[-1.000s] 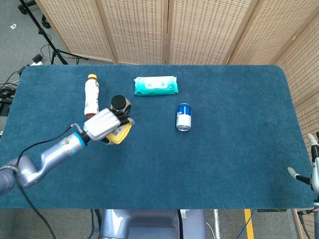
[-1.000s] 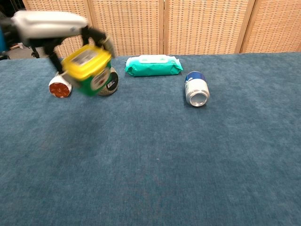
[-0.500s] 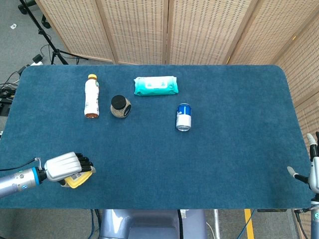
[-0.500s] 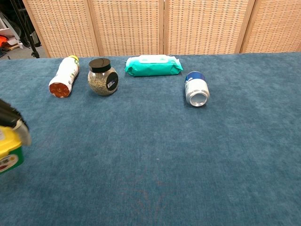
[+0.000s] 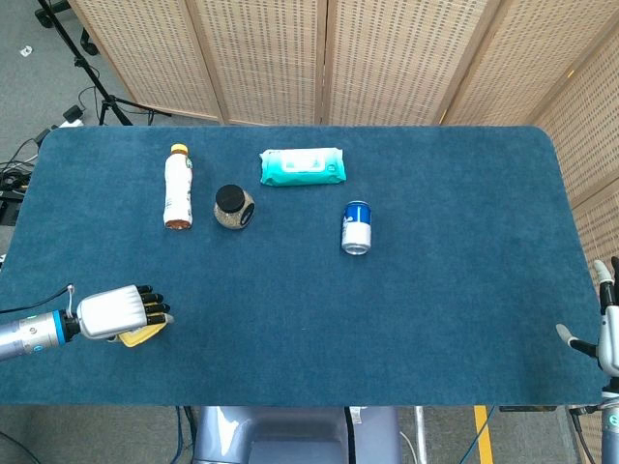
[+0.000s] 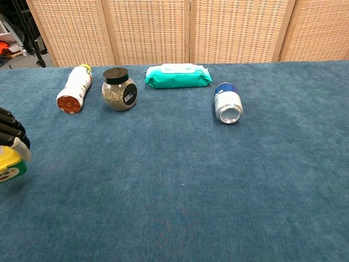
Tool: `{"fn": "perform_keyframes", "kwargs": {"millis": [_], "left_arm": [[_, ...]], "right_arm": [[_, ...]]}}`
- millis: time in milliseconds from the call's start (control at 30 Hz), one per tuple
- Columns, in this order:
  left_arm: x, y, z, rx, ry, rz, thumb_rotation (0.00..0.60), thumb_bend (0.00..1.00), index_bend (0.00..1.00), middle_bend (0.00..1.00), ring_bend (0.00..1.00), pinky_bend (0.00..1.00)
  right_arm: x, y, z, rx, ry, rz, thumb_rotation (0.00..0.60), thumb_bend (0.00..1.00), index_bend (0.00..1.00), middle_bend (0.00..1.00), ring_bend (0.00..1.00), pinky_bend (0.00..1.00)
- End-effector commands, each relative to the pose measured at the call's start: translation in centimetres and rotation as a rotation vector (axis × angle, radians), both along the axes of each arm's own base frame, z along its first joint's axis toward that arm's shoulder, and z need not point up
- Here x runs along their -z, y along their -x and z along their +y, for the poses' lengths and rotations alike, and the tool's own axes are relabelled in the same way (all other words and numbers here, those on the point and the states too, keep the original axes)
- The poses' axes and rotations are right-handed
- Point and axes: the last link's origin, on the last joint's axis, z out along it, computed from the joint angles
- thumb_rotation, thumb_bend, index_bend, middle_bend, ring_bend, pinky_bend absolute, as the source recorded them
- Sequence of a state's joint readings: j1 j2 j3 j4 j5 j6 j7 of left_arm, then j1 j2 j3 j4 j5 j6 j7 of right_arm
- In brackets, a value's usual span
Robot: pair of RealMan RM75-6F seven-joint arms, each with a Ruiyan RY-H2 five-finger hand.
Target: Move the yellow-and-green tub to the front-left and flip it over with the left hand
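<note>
Yellow-and-green tub [image 5: 138,334] down at the front-left corner of the table [image 5: 406,290], close to the front edge and well apart from everything else on the cloth. Directly under the left hand [image 5: 114,312], which lies over it from above, fingers [image 5: 150,307] laid side by side and curled down over the tub's far side, dark tips pointing toward the table's middle. Only a yellow sliver visible past the palm from the head view; yellow rim and a green band just inside the left border from the chest view [image 6: 11,166], dark fingertips above. Held from above, by the look of it, though thumb contact hidden. Whether resting on the cloth or just off it: cannot tell. Tub apparently not yet flipped, so the turn depends on the wrist rolling with the tub beneath the palm.

Right hand [image 5: 602,333] barely in view past the front-right corner, far from the tub, pale fingers apart, nothing in it.
</note>
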State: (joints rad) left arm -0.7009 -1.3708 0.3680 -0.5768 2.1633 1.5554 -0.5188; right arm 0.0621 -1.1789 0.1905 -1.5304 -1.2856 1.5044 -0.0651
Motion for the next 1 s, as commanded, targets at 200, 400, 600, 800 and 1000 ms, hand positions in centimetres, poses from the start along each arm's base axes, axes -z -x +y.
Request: {"fn": "perform_keyframes", "kwargs": {"millis": [200, 400, 600, 800, 1000], "left_arm": [[2.4, -1.0, 1.4, 0.049, -0.028, -0.103, 0.600, 0.01, 0.54, 0.44, 0.40, 0.44], [3.5, -1.3, 2.4, 0.097, -0.066, -0.057, 0.600, 0.00, 0.14, 0.03, 0.09, 0.34], [3.0, -1.1, 2.6, 0.069, -0.077, -0.072, 0.600, 0.00, 0.01, 0.00, 0.02, 0.30], [1.1, -0.8, 2.3, 0.014, -0.097, -0.146, 0.600, 0.00, 0.00, 0.00, 0.02, 0.30], [-1.2, -0.7, 1.4, -0.048, -0.103, -0.276, 0.600, 0.00, 0.00, 0.00, 0.02, 0.29]], "right_arm": [[0.2, 0.1, -0.1, 0.006, -0.006, 0.004, 0.600, 0.00, 0.07, 0.00, 0.00, 0.00], [0.4, 0.1, -0.1, 0.006, -0.011, 0.007, 0.600, 0.00, 0.07, 0.00, 0.00, 0.00], [0.3, 0.0, -0.1, 0.003, -0.005, 0.004, 0.600, 0.00, 0.07, 0.00, 0.00, 0.00], [0.5, -0.1, -0.1, -0.002, -0.019, 0.005, 0.600, 0.00, 0.07, 0.00, 0.00, 0.00], [0.8, -0.2, 0.0, -0.006, -0.032, 0.002, 0.600, 0.00, 0.07, 0.00, 0.00, 0.00]]}}
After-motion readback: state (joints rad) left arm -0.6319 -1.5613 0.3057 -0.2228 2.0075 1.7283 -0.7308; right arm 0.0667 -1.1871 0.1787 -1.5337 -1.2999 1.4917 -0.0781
